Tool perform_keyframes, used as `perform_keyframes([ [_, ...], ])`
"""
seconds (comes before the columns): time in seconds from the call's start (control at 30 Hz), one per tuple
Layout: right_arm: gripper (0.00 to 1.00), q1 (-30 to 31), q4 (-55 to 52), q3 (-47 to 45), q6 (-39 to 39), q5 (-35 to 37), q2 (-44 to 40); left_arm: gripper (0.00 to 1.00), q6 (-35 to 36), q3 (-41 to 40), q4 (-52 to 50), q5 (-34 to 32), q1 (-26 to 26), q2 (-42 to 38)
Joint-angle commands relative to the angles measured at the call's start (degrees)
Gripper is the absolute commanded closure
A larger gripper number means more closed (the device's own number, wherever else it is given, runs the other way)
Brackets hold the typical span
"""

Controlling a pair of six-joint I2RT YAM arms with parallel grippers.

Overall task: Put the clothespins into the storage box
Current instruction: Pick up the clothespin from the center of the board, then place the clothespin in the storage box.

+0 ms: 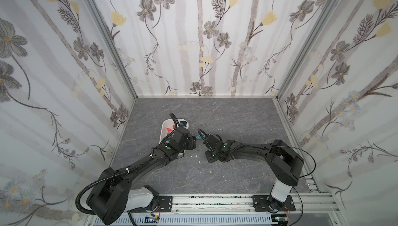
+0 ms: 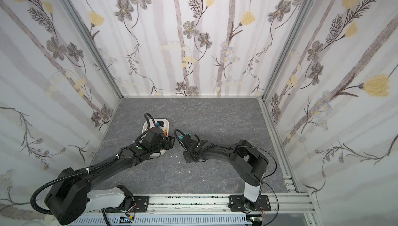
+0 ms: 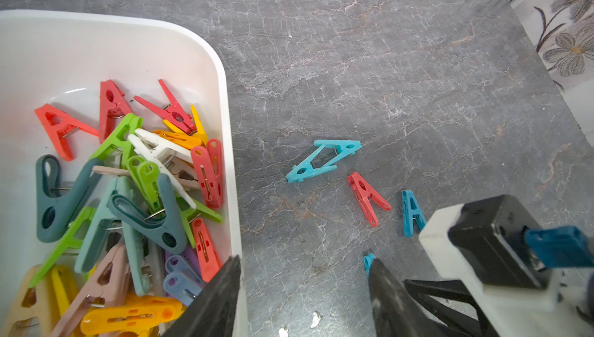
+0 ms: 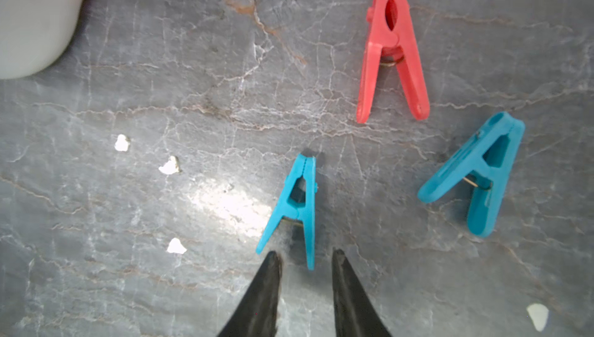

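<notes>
The white storage box (image 3: 225,94) holds a heap of coloured clothespins (image 3: 144,191); it also shows in both top views (image 1: 164,128) (image 2: 146,125). Five clothespins lie loose on the table to its right: a small blue one (image 4: 295,210), a red one (image 4: 392,49), a larger blue one (image 4: 475,174) and two light-blue ones that touch. My right gripper (image 4: 305,253) is low over the small blue one, open by a narrow gap, with one leg's tip between its fingertips, not pinched. My left gripper (image 3: 305,260) stands open and empty at the box's right wall, one finger (image 3: 218,293) over the rim.
Small white flecks (image 4: 168,166) dot the grey marbled table (image 1: 226,115) between the box and the loose pins. The two wrists sit close together (image 1: 193,143); the right arm's head (image 3: 482,245) fills a corner of the left wrist view. Patterned walls enclose three sides.
</notes>
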Motion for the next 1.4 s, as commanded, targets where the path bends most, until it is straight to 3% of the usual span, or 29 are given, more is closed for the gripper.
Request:
perform_keyframes([
  [0.0, 0.71, 0.0, 0.5, 0.6, 0.2, 2.0, 1.1, 0.37, 1.0, 1.4, 2.3, 1.1, 0.0, 1.6],
  [0.13, 0.74, -0.2, 1.2, 1.4, -0.7, 2.3, 2.5, 0.37, 0.8, 1.2, 2.4, 0.9, 0.0, 1.7],
  [0.27, 0.85, -0.2, 1.0, 3.1, -1.3, 2.8, 4.2, 0.37, 0.9, 0.8, 0.9, -0.5, 0.4, 0.3],
  [0.57, 0.94, 1.9, -2.6, 5.7, -0.2, 3.9, -1.6, 0.37, 1.1, 0.9, -4.5, -3.2, 5.9, -6.5],
  [0.8, 0.93, 3.9, -0.5, 18.3, 1.4, -1.0, 2.2, 0.36, 0.5, 1.9, -10.9, -9.2, 13.5, -10.4],
  [1.07, 0.92, 1.3, 1.7, 35.1, 1.7, -7.3, 14.9, 0.23, -0.7, -0.1, -12.1, -11.3, 16.5, -15.1],
  [1.2, 0.77, -0.9, 1.6, 36.4, 1.8, -7.7, 15.7, 0.21, -1.3, -0.5, -11.1, -9.1, 17.0, -16.6],
  [1.37, 0.73, -3.5, 3.7, 29.8, 1.5, -8.6, 9.8, 0.21, -2.2, -1.7, -8.8, -6.2, 17.4, -18.1],
])
